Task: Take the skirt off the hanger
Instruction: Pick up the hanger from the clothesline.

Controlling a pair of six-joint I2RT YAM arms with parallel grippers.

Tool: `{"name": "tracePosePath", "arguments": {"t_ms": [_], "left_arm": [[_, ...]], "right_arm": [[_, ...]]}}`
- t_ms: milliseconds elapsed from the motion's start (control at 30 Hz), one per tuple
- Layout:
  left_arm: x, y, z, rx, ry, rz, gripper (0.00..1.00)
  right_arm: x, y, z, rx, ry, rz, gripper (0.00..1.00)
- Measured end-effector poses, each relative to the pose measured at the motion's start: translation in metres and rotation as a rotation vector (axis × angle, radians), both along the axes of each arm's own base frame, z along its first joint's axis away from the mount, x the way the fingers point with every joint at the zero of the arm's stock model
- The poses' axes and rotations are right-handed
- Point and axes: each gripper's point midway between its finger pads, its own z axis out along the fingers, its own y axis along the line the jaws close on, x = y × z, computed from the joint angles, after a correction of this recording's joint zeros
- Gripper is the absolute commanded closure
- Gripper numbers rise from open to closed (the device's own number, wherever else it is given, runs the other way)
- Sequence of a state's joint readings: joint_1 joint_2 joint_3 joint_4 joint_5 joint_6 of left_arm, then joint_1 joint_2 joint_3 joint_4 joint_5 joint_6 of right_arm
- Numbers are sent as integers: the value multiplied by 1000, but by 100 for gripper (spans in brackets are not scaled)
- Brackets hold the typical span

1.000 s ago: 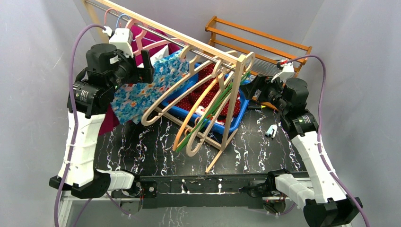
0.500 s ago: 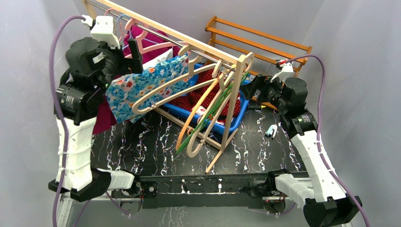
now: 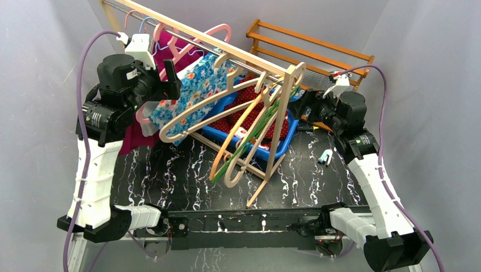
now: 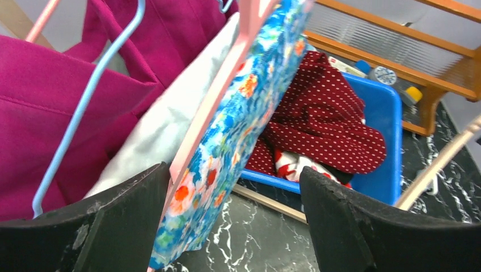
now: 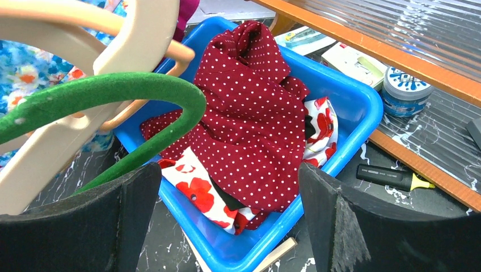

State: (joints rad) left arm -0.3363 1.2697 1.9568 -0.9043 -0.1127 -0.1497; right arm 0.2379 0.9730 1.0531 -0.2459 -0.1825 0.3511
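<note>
The left gripper (image 4: 232,175) is standing open around the floral skirt (image 4: 258,96), which is hanging on its pink hanger (image 4: 207,113) toward the left end of the wooden rack (image 3: 195,31). The right gripper (image 5: 227,170) is hovering open over the blue bin (image 5: 363,107).

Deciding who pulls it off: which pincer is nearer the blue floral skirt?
Left. The left pincer straddles the blue floral fabric skirt; the right pincer sits apart, facing the blue plastic bin.
</note>
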Motion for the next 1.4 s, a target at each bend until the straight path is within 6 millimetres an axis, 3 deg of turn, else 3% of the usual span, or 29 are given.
{"name": "tracePosePath", "arguments": {"t_ms": [167, 400, 600, 767, 1000, 1067, 1133, 1167, 1400], "left_arm": [[-13, -9, 0, -64, 7, -47, 38], [-13, -22, -22, -103, 79, -83, 60], [-17, -25, -27, -137, 93, -88, 80], [-26, -29, -23, -178, 91, -107, 77], [-41, -31, -22, -221, 88, -127, 41], [-45, -30, -25, -230, 93, -125, 21], [-50, -30, -25, -242, 93, -125, 15], [-53, -29, -25, -250, 93, -126, 15], [-71, -30, -18, -305, 72, -146, 46]], "right_arm": [[0, 0, -1, 0, 2, 0, 2], [0, 0, -1, 0, 2, -1, 2], [0, 0, 1, 3, -1, -1, 1], [-2, 0, 4, 10, -8, -3, 2], [-3, -1, 5, 12, -12, -6, 2], [-3, -1, 5, 12, -12, -6, 2], [-3, -1, 5, 13, -12, -6, 2], [-3, -1, 5, 13, -12, -6, 1], [-4, -1, 6, 15, -13, -6, 2]]}}
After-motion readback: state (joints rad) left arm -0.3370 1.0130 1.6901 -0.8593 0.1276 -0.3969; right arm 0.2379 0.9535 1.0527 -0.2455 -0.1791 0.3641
